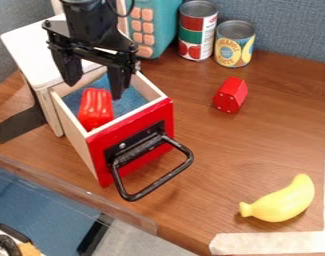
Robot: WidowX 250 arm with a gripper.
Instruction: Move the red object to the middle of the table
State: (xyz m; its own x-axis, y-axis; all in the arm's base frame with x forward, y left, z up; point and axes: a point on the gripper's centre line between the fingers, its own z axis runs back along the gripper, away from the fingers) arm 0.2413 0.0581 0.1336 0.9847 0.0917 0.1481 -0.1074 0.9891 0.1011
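The black gripper (pixel 94 90) hangs over the open drawer at the upper left, its two fingers spread wide apart. Below and between them, a red pepper-like object (pixel 96 109) lies on the blue bottom of the drawer (pixel 132 124), near its front panel; nothing is held. A second red object, a small faceted block (pixel 230 95), rests on the wooden table (pixel 211 145), right of the drawer.
A black handle (pixel 154 175) juts from the drawer's red front. Two cans (pixel 197 37) (pixel 234 44) and a teal toy (pixel 156 25) stand at the back. A yellow banana (pixel 281 201) lies at the front right, near white tape (pixel 271 242).
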